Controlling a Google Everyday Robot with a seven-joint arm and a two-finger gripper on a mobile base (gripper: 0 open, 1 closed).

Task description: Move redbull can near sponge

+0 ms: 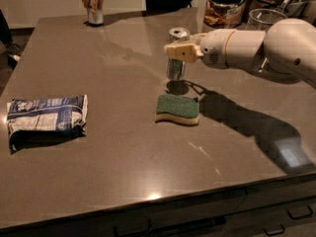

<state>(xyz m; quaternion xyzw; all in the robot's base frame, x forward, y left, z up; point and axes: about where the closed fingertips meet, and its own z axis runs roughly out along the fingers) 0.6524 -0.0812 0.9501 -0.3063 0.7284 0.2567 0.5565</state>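
1. The crumpled blue-and-white printed bag [47, 118], at the left of the dark grey-brown table [123, 172], carries pale print, but no word of it can be read.
2. The slim silver-grey metal redbull can [175, 71] shows no legible brand or label.
3. The cream two-finger gripper [177, 53], just behind the dark green and pale yellow sponge [178, 109] near the table's middle, clasps that can's upper part and bears no writing.
4. The glass jars [224, 6] at the far right edge show nothing readable.
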